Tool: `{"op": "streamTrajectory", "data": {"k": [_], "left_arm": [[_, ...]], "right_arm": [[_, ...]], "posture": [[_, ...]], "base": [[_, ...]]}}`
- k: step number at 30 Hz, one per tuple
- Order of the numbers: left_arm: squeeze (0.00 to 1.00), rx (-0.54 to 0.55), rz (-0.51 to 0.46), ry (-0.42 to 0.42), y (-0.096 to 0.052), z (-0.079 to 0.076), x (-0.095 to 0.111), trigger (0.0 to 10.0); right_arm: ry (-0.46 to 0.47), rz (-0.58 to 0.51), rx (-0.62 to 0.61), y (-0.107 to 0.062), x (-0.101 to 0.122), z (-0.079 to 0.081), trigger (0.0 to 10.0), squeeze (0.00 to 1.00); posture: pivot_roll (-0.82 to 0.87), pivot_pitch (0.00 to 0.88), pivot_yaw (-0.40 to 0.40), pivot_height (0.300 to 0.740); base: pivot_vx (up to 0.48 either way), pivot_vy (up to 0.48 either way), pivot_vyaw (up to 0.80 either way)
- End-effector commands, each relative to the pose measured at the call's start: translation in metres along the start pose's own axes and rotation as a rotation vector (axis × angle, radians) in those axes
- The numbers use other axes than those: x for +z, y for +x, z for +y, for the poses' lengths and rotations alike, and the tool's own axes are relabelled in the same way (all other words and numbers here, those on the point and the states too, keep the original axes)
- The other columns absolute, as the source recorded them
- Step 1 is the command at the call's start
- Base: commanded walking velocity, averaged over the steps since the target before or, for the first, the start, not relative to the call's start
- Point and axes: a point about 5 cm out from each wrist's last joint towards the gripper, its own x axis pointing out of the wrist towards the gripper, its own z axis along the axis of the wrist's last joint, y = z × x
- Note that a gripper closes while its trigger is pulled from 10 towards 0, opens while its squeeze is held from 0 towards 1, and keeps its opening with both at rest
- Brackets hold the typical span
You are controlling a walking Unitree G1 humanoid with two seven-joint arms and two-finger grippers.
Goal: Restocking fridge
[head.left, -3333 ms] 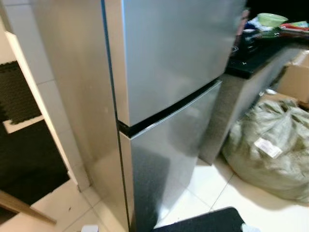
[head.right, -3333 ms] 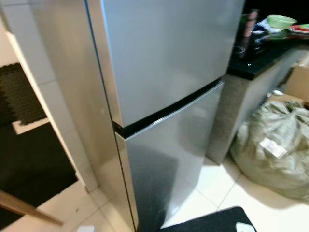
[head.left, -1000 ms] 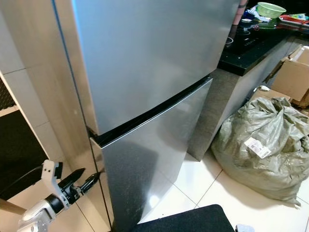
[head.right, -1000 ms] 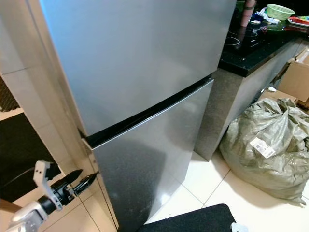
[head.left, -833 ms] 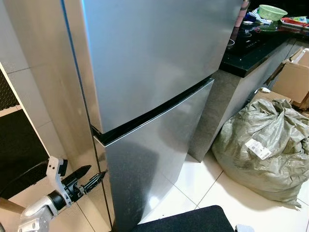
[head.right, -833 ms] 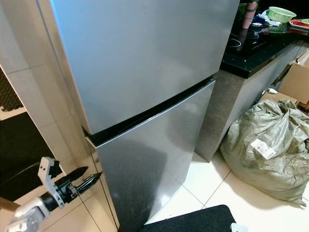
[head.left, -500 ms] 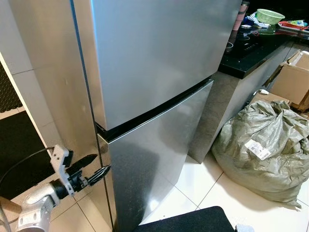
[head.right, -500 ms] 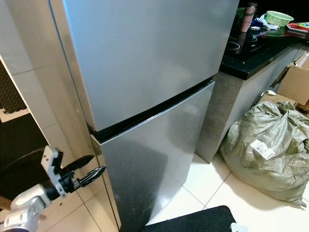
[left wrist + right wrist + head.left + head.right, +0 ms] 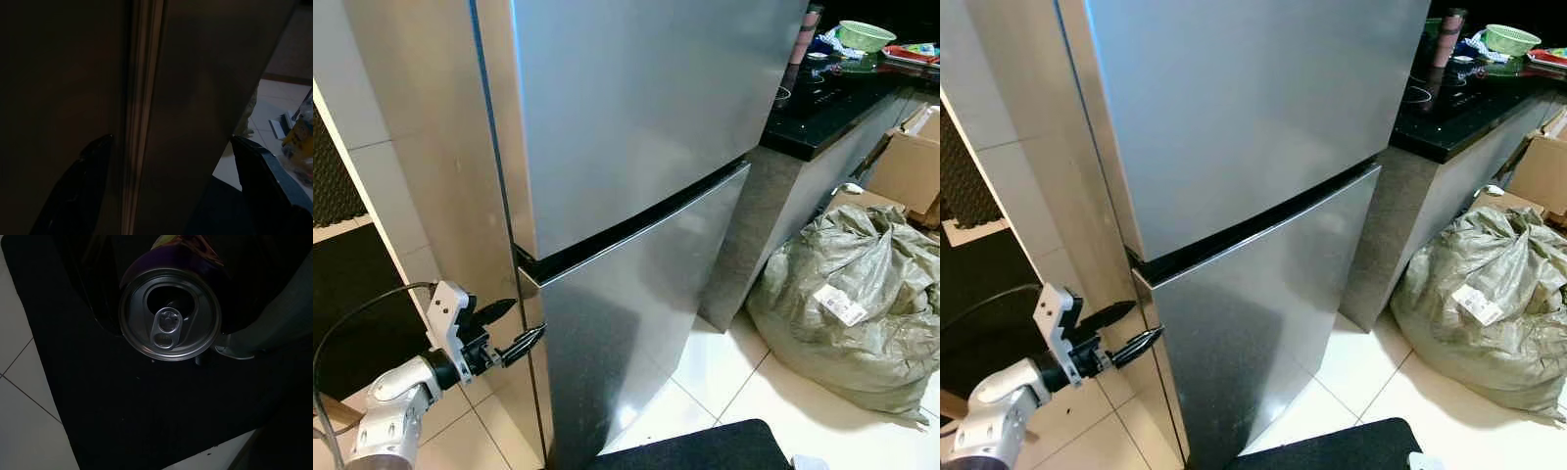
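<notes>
At the fridge's hinge-free left edge, low down, I've got the left gripper lined up on the lower door; both doors read shut, so my call is we're on the door-opening step, nothing restocked yet; fingers are spread moderately wide, empty, one black finger over the side panel and the other's tip at the front corner of the door edge; can't confirm contact; left wrist view shows the door seam running between the two fingers; next move, as I judge it, needs a finger hooked behind that edge, then a pull outward; right gripper is clamped on a can, top opened, tab visible, hanging over a dark mat; that's the stock item, well short of the fridge.
</notes>
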Motion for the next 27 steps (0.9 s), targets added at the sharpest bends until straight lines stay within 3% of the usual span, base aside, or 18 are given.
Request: {"op": "streamTrajectory", "data": {"k": [1,10,19,27], "left_arm": [[0.0,-0.138,-0.028,0.015,0.019,-0.016,0.009,10.0],[0.0,-0.28,0.01,-0.037,0.025,-0.038,0.004,10.0],[0.0,-0.287,0.032,-0.04,0.022,-0.041,0.005,10.0],[0.0,-0.379,0.042,-0.068,0.033,-0.061,0.005,10.0]], "right_arm": [[-0.005,0.009,-0.004,-0.001,-0.001,-0.003,10.0,0.0],[-0.005,0.008,-0.003,-0.001,-0.001,-0.002,10.0,0.0],[-0.005,0.012,-0.001,-0.001,-0.002,-0.001,10.0,0.0],[-0.001,0.016,0.002,-0.001,-0.004,0.0,10.0,0.0]], "posture": [[-0.05,0.0,-0.057,0.74],[-0.05,0.0,-0.056,0.74],[-0.04,0.0,-0.055,0.74],[-0.05,0.0,-0.049,0.74]], "base": [[0.0,0.0,0.0],[0.0,0.0,0.0],[0.0,0.0,0.0],[0.0,0.0,0.0]]}}
